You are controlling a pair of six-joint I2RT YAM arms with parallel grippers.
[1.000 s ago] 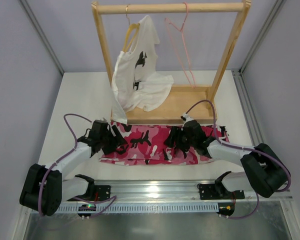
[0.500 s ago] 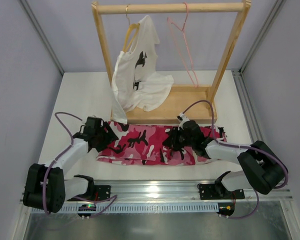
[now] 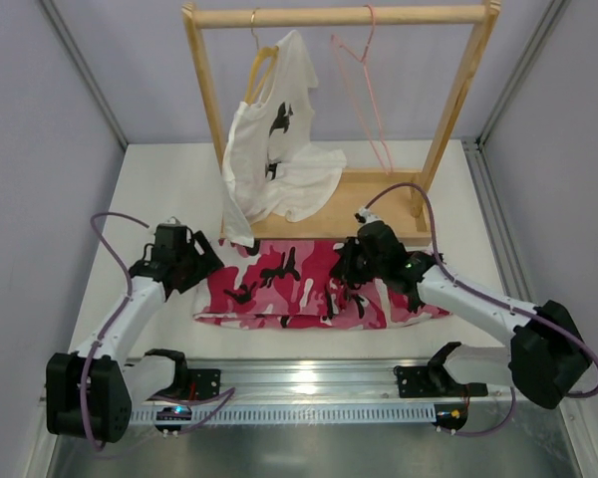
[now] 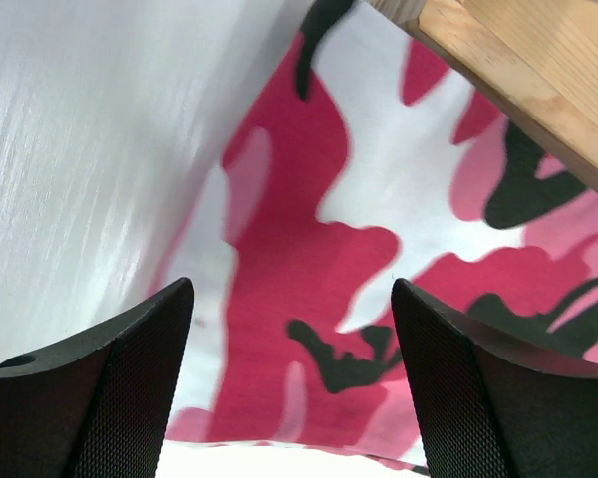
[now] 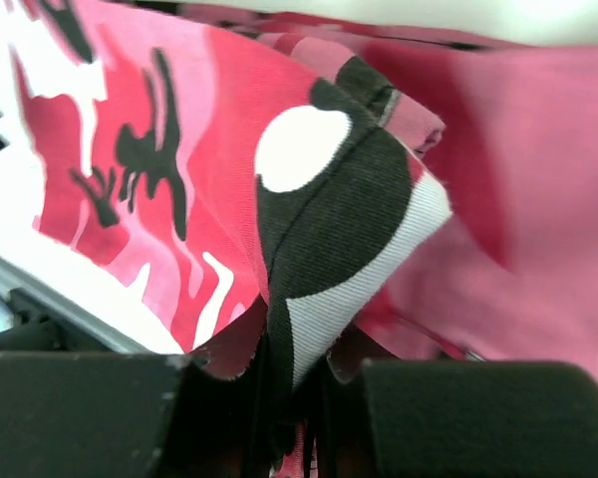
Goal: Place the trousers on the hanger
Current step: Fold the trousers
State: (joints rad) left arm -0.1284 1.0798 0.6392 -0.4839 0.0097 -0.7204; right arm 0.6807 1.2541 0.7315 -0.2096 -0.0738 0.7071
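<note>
Step in hand looked like the pick-up: trousers lay flat across the table at 6 o'clock of the rack, nowhere near the hanger, which hung empty on the top bar at 12 o'clock, just at 3 o'clock of the tee. R claw was clenched on a pinched-up fold of cloth, approx. mid-length, toward the 3 o'clock half; wrist view showed the fold tented up from between the pads. L claw hung released over the 9 o'clock end, jaws wide w/ cloth showing between them, nothing gripped; touching or not, couldn't tell. Next move prob. called for L to drop and close on its end so both could lift the cloth level, then carry it up toward 12–1 o'clock and feed one end through the hanger's triangle to drape over the low wire. Thin wire, free-hanging, so likely to swing if nudged. Edges: trousers' far edge ran along the rack's base, beside or tucked under, couldn't tell, so a lift could snag there; tee's hem drooped onto the base just at 1 o'clock of L claw. Open room: bare table at 9 o'clock of L claw; rail close at 6 o'clock, walls both sides.
</note>
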